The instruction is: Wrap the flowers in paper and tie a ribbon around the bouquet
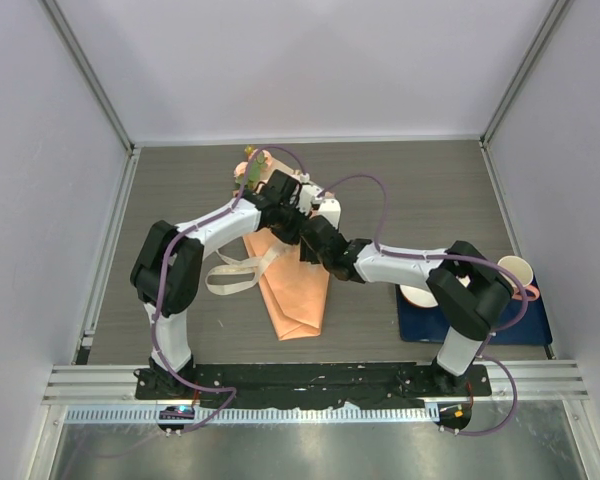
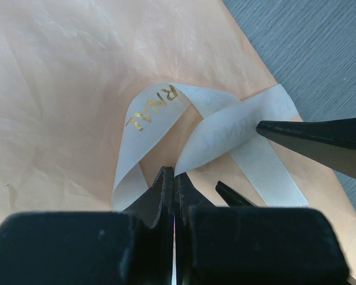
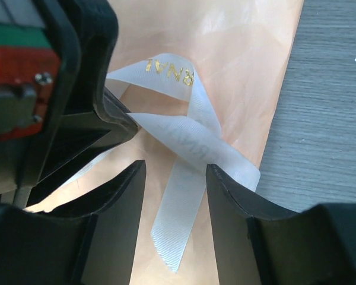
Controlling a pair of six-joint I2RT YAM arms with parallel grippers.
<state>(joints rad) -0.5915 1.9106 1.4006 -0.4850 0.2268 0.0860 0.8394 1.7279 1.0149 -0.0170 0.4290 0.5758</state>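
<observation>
L end effector (image 2: 173, 181) clamped shut on ribbon (image 2: 219, 127) by loop crossing. R end effector (image 3: 175, 178) approx half open, fingers straddling ribbon tail, no grip. The bouquet (image 1: 298, 290) lies mid tabletop (image 1: 180, 180), ribbon crossed over paper (image 2: 59, 89).

Bright, even, diffuse light from above: top view shows only soft, faint shadows under the arms (image 1: 220, 225) on the grey desk (image 1: 430, 190), plus dull sheen on the metal strip (image 1: 300, 445) at near edge. Wrist views are well lit; paper (image 2: 59, 89) & ribbon (image 2: 225, 130) weave look sharp, but the left tool (image 2: 174, 173), v. close to lens, reads near-black w/ soft edges. Walls (image 1: 40, 100) lean outward slightly in top view, wide-angle effect.
</observation>
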